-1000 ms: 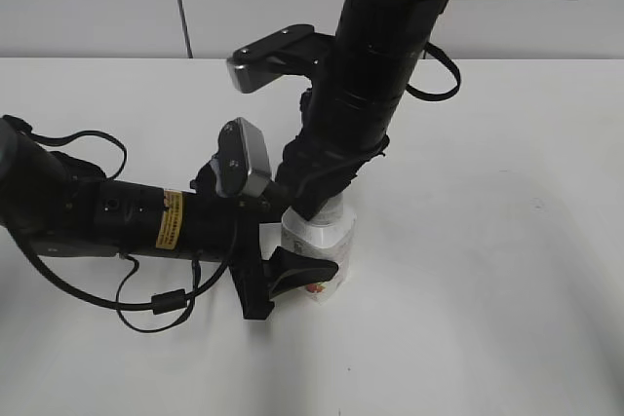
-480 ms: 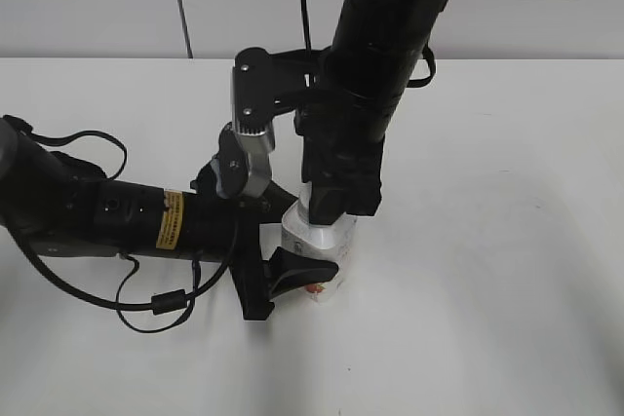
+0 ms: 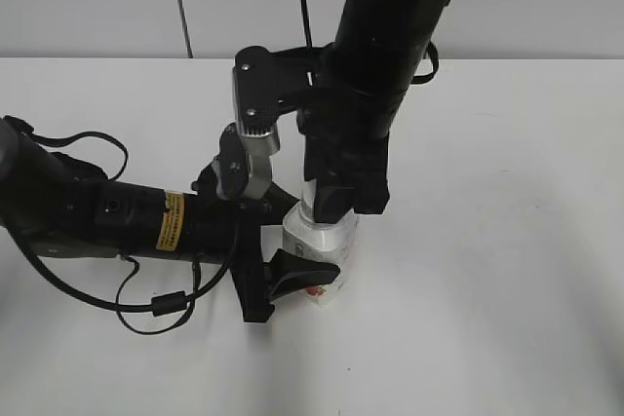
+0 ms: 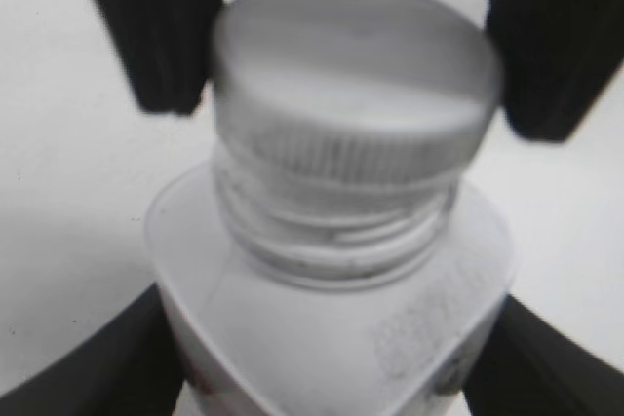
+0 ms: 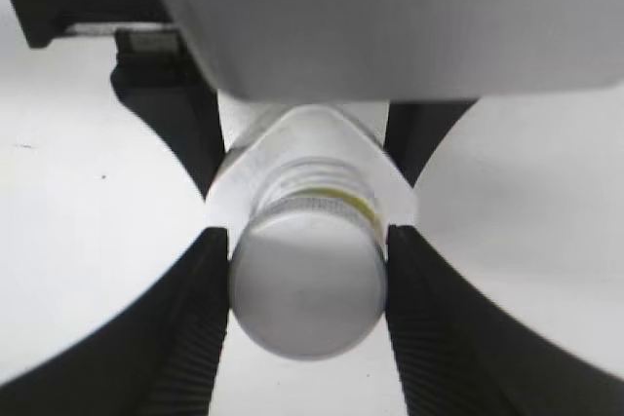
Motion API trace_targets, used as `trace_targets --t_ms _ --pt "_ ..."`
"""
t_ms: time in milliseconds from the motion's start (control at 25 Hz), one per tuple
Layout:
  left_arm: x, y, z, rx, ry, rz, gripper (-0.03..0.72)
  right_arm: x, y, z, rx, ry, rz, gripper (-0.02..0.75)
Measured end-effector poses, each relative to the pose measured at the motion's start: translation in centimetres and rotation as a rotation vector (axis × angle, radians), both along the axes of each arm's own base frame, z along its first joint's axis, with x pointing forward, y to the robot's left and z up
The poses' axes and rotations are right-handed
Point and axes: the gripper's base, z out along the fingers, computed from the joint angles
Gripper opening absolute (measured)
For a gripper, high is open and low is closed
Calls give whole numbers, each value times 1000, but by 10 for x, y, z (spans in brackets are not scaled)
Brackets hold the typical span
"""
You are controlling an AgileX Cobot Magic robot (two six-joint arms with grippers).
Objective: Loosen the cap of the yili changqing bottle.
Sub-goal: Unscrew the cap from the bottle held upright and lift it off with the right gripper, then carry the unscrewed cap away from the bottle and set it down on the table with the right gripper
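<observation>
Exterior view: set high at the near side, slanting down across the white tabletop (image 3: 507, 241) toward the far wall, both arms in frame. Left wrist view: very close, level with the cap (image 4: 356, 65), slightly blurred. Right wrist view: directly above, looking straight down onto the same cap, very near. Shared by all three: the yili changqing bottle (image 3: 317, 238) at mid-table.

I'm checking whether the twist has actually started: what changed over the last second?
The right gripper, clamped on the cap, turned about its own axis, swinging its wrist camera from level to hanging downward. The left gripper kept holding the bottle, which stayed upright in the same spot.
</observation>
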Motion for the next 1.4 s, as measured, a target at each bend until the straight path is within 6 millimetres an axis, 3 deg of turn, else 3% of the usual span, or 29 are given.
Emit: trace_targets --t_ms 440,600,960,1200,1400 --pt "0 0 0 -1 2 0 481 -7 -9 21 -17 -20 3 388" --pt "0 0 0 -1 1 0 481 -6 -15 29 -41 -40 -157 388" --pt "0 0 0 -1 2 0 481 5 -32 34 -74 -16 -737 388" --pt "1 0 0 -8 5 16 481 26 -70 37 -75 36 -1013 388" --pt "1 0 0 -16 15 43 481 44 -114 56 22 24 -1203 388"
